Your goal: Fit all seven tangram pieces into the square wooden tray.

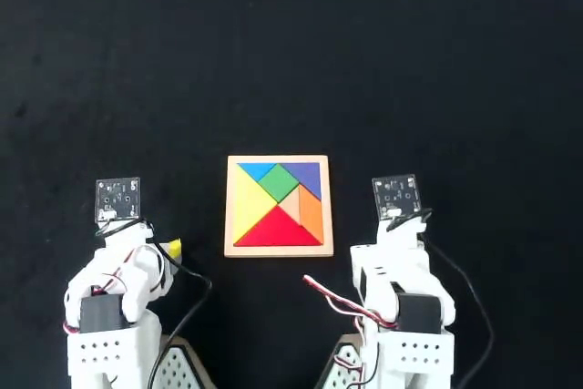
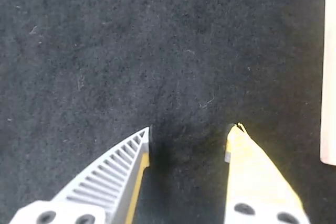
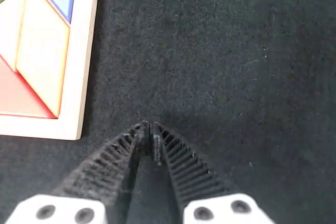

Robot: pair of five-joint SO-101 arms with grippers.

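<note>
I judge the tangram pieces (image 1: 273,227) light, stiff, flush in the wooden tray (image 1: 278,251) — I'd grip its rim. Left hand (image 2: 190,128) apart, right hand (image 3: 148,125) together.

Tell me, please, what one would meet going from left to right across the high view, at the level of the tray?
left arm → wooden tray, with its yellow triangle towards the left and its orange piece towards the right → right arm
</note>
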